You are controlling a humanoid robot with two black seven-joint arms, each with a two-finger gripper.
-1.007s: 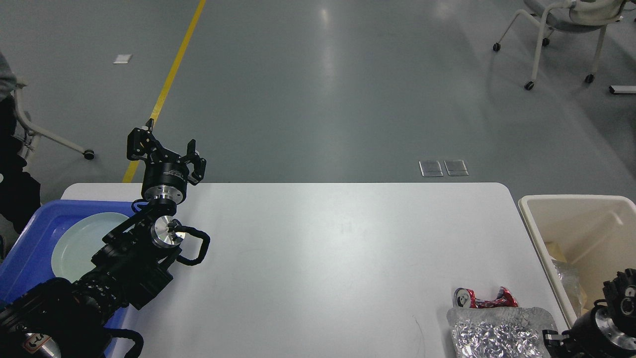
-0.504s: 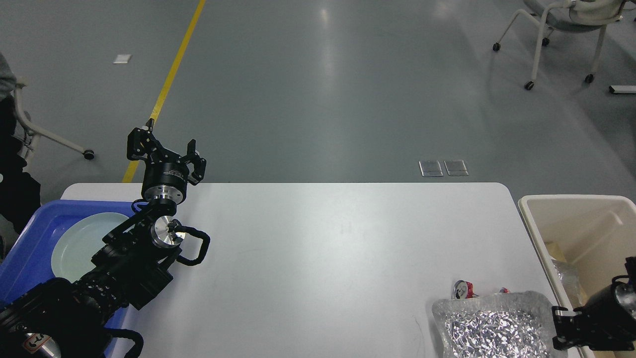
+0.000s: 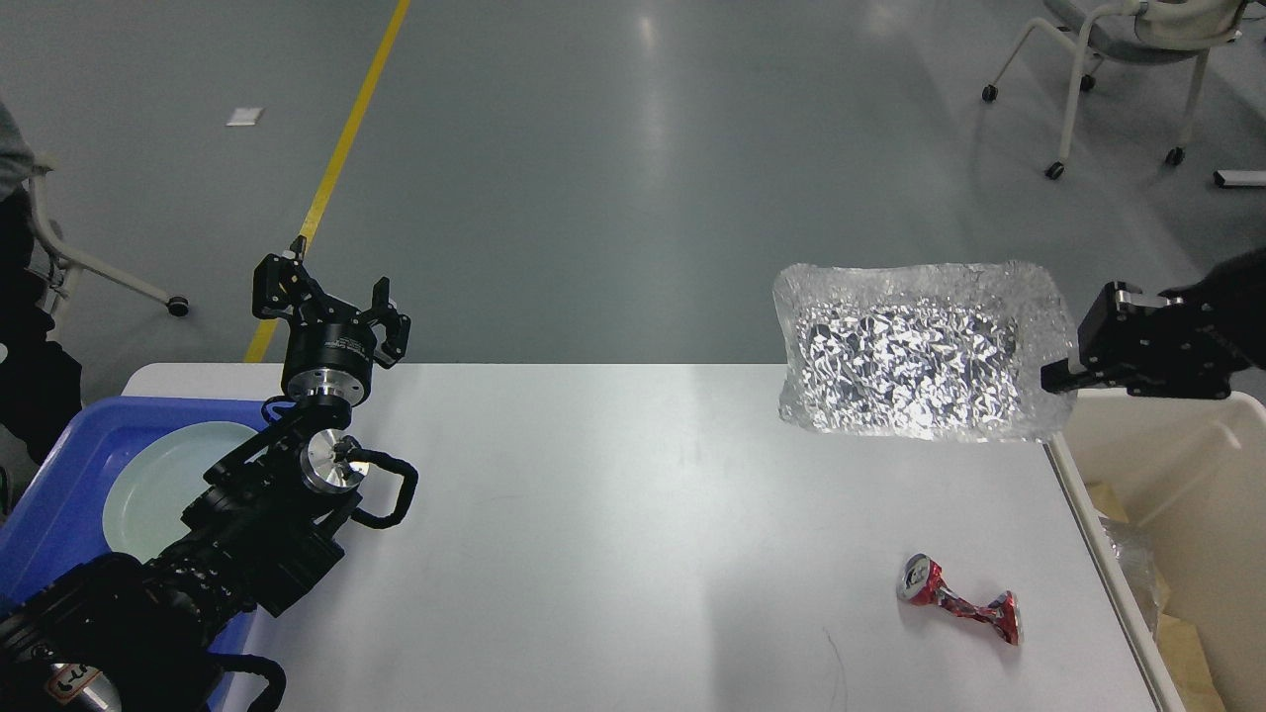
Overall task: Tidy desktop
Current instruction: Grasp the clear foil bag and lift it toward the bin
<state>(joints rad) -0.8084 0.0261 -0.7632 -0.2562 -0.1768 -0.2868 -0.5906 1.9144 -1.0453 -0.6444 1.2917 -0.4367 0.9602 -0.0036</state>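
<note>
Desktop: spread below us, bearing a crushed red can.
Blue tray: holds a pale plate.
Beige bin: scraps inside.
Our right gripper: pinching a foil tray aloft.
Our left gripper: fingers spread, empty.

On the white rectangular desktop I count one crushed red can, one crinkled foil tray above it, one blue plastic tray, one pale plate, and, beside the desktop, one beige bin.
</note>
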